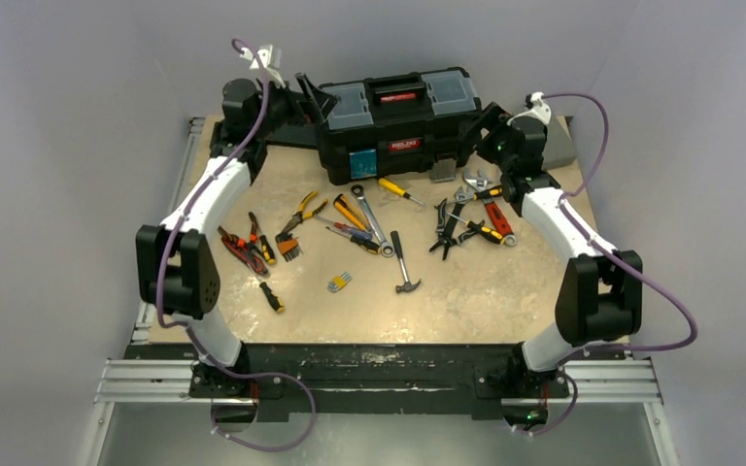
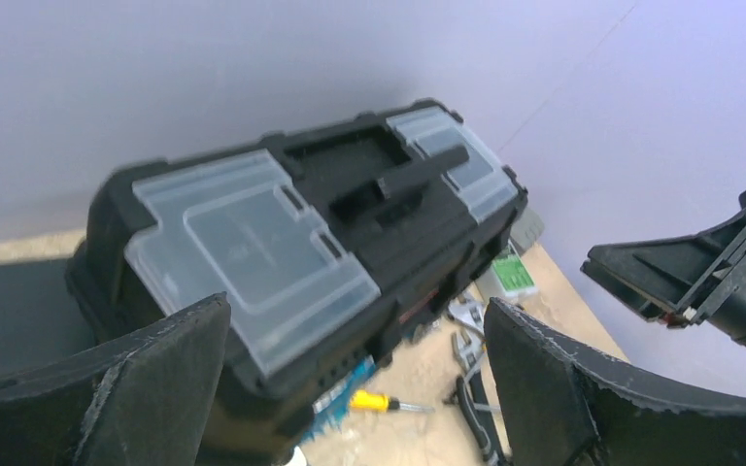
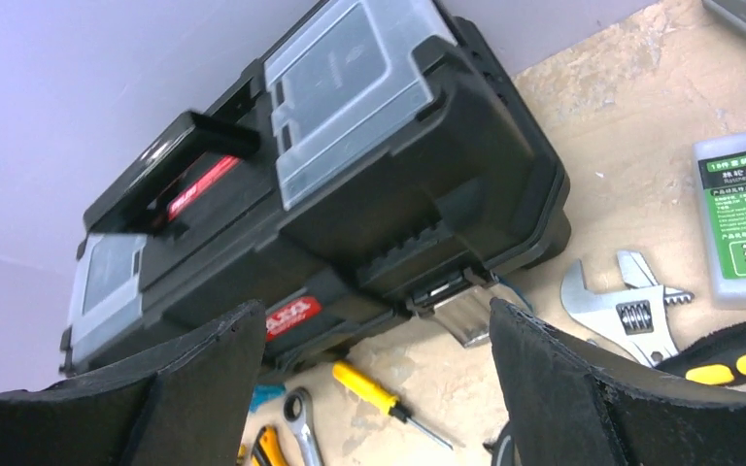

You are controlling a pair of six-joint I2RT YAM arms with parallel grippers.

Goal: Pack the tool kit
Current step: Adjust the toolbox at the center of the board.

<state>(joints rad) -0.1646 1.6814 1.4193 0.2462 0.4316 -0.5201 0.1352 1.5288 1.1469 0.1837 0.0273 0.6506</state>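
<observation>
**Black toolbox [image 1: 398, 121] shut at far edge**

It stands on the beige table [image 1: 486, 291], with pale walls [image 1: 78, 78] behind. The left gripper [image 2: 355, 303] and right gripper [image 3: 374, 309] flank it, spread and empty. Only overhead shows the hammer [image 1: 403, 264]. The red handle label [image 3: 199, 184] shows from the right wrist, not the left.

My black toolbox [image 1: 400, 136], lid shut, upright at the far side, red-labelled handle [image 1: 395, 95] on top, my hammer [image 1: 404, 267], pliers [image 1: 301, 209], wrenches [image 1: 372, 216] loose in front

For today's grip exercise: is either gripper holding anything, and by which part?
Nothing is held. The left gripper and right gripper both stand open near opposite ends of the toolbox, with nothing clamped.
</observation>
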